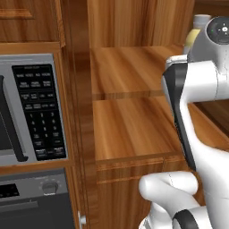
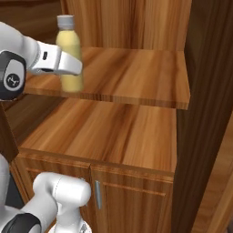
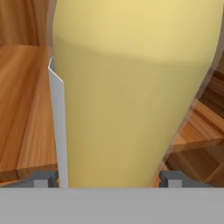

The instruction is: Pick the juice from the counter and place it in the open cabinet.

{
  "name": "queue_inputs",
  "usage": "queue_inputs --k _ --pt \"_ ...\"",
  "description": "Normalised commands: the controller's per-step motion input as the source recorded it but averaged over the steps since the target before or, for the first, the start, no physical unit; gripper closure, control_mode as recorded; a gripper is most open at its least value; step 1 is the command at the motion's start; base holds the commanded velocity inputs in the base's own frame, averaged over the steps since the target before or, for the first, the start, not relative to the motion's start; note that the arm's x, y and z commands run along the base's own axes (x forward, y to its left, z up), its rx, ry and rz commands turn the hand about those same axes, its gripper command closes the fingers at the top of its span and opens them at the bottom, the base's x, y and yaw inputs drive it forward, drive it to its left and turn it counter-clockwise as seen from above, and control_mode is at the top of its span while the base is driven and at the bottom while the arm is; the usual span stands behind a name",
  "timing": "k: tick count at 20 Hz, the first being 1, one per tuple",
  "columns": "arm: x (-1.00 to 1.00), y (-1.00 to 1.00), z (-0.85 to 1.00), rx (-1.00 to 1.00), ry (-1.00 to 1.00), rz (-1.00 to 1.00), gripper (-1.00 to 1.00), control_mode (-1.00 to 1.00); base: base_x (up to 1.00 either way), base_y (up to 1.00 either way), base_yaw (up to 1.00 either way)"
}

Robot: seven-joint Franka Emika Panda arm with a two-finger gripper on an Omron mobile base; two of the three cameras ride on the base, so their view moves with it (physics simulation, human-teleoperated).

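Pincer (image 2: 73, 63) of mine pinches the slim pale-yellow juice bottle (image 2: 69, 50) upright over the warm-brown wooden cabinet shelf (image 2: 136, 75); left base view adds a grey microwave (image 1: 33, 107) beside that shelf.

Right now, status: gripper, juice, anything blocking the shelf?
Gripper shut on the juice, bottle upright. Held at the upper shelf front edge of the open cabinet, not yet set down. Nothing seen in the way.

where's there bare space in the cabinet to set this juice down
The upper shelf is bare from the juice rightward to the dark side panel. The lower shelf is bare too, between the shelf above and the double doors below. It is tight only at the upper shelf's left front edge, where the gripper holds the bottle.
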Motion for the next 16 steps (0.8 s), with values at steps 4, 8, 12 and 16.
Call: queue_inputs --k 4,8,12,16 --pt "0.55 0.00 -0.10 0.00 -0.09 0.01 1.00 -1.00 0.00 0.00 0.00" --pt "0.53 0.00 -0.15 0.00 -0.09 0.02 1.00 -1.00 0.00 0.00 0.00" --pt "0.44 0.00 -0.12 0.00 -0.05 0.01 1.00 -1.00 0.00 0.00 0.00" --pt "0.41 0.00 -0.10 0.00 0.00 0.01 1.00 -1.00 0.00 0.00 0.00"
